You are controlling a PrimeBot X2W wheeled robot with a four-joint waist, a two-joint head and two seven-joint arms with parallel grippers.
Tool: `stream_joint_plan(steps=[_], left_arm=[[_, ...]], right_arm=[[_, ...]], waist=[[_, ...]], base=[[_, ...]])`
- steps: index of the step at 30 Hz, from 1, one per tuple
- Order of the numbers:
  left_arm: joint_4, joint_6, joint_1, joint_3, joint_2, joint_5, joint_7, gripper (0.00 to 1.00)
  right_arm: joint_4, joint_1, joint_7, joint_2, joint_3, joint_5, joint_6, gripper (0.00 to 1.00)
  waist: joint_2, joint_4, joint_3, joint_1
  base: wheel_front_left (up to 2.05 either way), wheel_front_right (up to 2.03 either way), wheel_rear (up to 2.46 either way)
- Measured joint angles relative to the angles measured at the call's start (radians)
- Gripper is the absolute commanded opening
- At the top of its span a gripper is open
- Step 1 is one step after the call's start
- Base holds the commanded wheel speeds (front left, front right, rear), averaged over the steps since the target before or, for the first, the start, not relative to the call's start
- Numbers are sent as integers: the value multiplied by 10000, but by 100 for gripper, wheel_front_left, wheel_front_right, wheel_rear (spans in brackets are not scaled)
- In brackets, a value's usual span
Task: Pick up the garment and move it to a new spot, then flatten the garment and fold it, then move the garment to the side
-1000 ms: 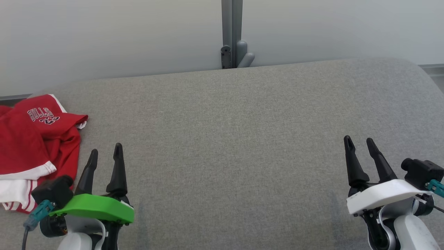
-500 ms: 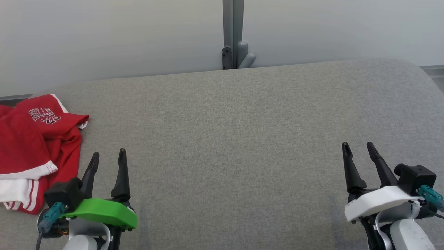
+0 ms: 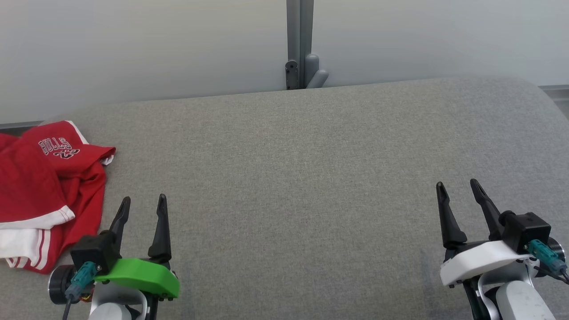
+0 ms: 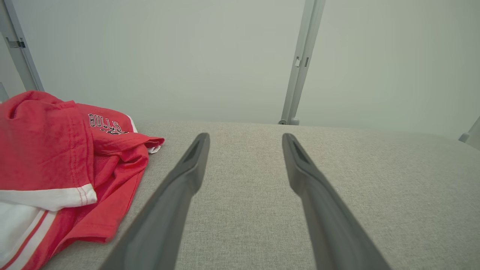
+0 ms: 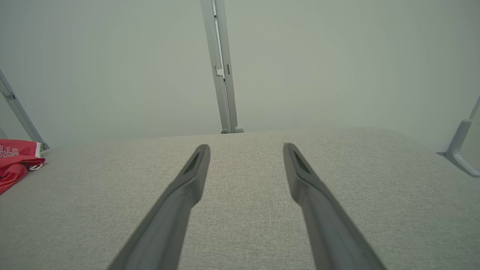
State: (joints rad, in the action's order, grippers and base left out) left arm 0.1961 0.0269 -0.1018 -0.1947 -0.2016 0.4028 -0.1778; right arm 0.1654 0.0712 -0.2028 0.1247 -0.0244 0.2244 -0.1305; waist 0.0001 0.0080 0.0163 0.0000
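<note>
Garment point(image 3: 42, 186): red with white trim and "BULLS" lettering, crumpled in a heap at the left edge of the grey worktop point(image 3: 289, 169).
Left end effector point(image 3: 144, 198): fingers spread apart, gripping nothing, just beside the garment's right side.
Right end effector point(image 3: 457, 183): fingers spread apart, empty, above bare fabric, well apart from the garment.
Backdrop: pale wall panels, with a grey post point(image 3: 300, 40) behind the worktop.

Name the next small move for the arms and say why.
Probably keep both arms almost still, settling slightly back. The left gripper's jaws stand open and empty. The garment lies crumpled at the left edge of the grey surface, just beside that gripper, while the right gripper sits far across, also open.
</note>
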Motion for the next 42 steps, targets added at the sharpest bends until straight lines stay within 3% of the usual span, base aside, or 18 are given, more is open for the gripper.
stream_joint_plan(steps=[20,42], left_arm=[[318,113,-17,-151,-42,-539,-171,100],[441,127,-65,-263,-90,-604,-247,100]], right_arm=[[-100,-155,-447,-194,347,-1482,0,100],[98,-193,-594,-368,458,-1492,-2,100]], waist=[[0,24,67,0],[0,57,85,0]], base=[[0,0,0],[0,0,0]])
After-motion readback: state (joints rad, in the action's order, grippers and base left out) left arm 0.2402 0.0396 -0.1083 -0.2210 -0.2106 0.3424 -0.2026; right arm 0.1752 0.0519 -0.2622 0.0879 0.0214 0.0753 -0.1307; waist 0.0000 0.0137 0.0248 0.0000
